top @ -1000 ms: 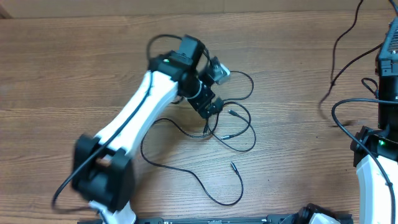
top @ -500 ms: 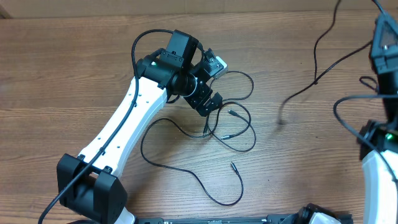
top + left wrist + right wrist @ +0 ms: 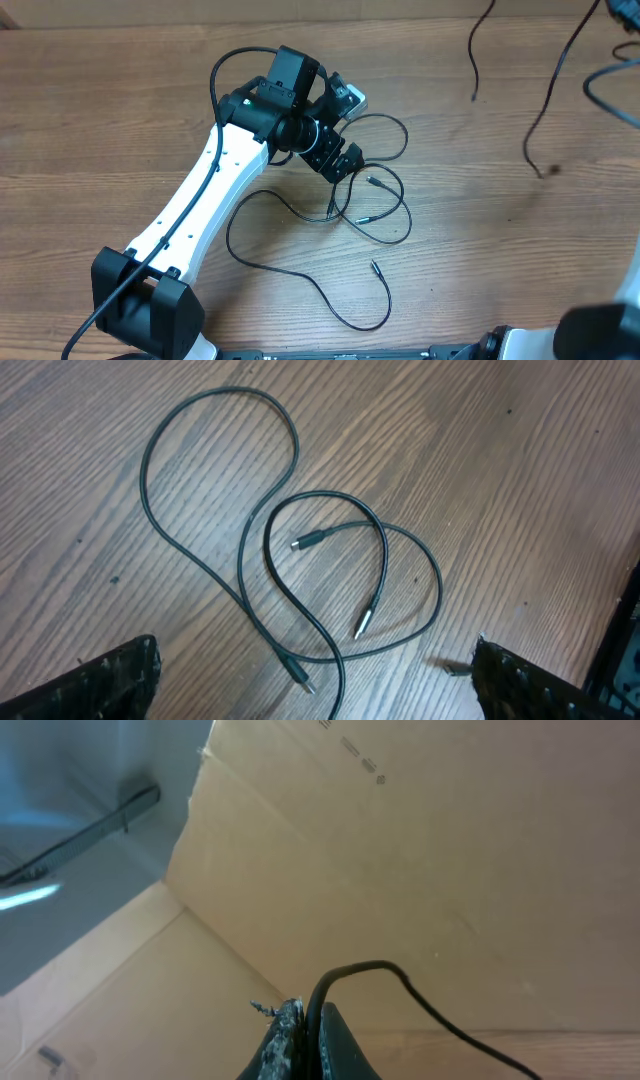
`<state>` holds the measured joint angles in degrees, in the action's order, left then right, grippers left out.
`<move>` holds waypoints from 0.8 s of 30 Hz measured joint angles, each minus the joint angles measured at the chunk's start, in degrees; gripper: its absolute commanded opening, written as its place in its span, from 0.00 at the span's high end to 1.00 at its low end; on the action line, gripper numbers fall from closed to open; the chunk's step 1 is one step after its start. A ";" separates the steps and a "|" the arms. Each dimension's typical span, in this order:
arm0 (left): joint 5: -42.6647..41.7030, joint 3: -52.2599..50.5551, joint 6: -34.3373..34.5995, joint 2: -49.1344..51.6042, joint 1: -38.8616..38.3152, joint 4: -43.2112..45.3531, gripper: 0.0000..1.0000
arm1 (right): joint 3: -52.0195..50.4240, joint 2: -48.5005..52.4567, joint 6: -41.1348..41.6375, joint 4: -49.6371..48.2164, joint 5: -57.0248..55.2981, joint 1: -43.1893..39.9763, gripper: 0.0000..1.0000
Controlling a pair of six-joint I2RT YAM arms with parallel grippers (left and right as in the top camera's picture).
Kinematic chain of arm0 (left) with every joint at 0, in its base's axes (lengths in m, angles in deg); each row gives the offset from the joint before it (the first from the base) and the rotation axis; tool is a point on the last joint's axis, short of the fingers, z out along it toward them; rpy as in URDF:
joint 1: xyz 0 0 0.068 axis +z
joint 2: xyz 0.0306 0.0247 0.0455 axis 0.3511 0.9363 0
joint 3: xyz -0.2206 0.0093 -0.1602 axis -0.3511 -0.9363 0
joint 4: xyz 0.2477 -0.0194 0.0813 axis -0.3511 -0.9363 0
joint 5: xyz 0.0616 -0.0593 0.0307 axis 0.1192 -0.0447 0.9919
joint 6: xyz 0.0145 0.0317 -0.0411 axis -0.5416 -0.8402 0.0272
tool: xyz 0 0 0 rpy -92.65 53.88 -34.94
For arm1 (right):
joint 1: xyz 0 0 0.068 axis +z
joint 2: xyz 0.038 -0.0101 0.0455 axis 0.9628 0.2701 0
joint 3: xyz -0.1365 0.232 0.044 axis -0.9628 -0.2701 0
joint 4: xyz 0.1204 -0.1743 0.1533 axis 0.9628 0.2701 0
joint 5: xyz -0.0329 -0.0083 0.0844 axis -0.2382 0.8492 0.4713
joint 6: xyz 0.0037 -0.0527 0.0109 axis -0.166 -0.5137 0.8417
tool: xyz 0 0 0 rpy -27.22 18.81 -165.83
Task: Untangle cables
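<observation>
Several thin black cables [image 3: 401, 200] lie in loose overlapping loops on the wooden table, small plugs at their ends. My left gripper [image 3: 343, 163] hovers over the loops' upper left edge. In the left wrist view it [image 3: 315, 688] is open and empty, with the cables [image 3: 385, 555] below and between its fingertips. My right gripper [image 3: 308, 1028] is shut on one black cable [image 3: 400, 975], lifted high and outside the overhead view. That cable [image 3: 553, 78] hangs at the upper right, both ends dangling above the table.
The left arm [image 3: 215, 190] stretches from the lower left across the table. A blurred part of the right arm [image 3: 605, 325] shows at the bottom right. A cardboard wall [image 3: 450, 850] fills the right wrist view.
The right arm has risen out of the overhead view, lifting its cable off the table and away from the pile. The left arm shifted at first, then held still.
</observation>
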<state>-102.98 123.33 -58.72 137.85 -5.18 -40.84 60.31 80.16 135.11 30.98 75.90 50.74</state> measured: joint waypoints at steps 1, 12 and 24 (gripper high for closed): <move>0.00 0.00 0.15 0.00 0.00 0.04 0.01 | 1.53 1.84 -0.11 0.02 0.50 0.00 0.96; 0.00 0.00 0.42 0.00 0.00 0.02 0.00 | 7.37 14.71 0.70 1.16 1.64 0.11 0.96; 0.00 0.00 0.44 0.00 0.00 0.02 0.00 | 8.13 14.88 -6.38 10.93 -0.50 0.72 0.96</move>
<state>-102.98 123.33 -58.29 137.85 -5.18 -40.82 68.44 95.04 128.72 41.91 75.39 51.46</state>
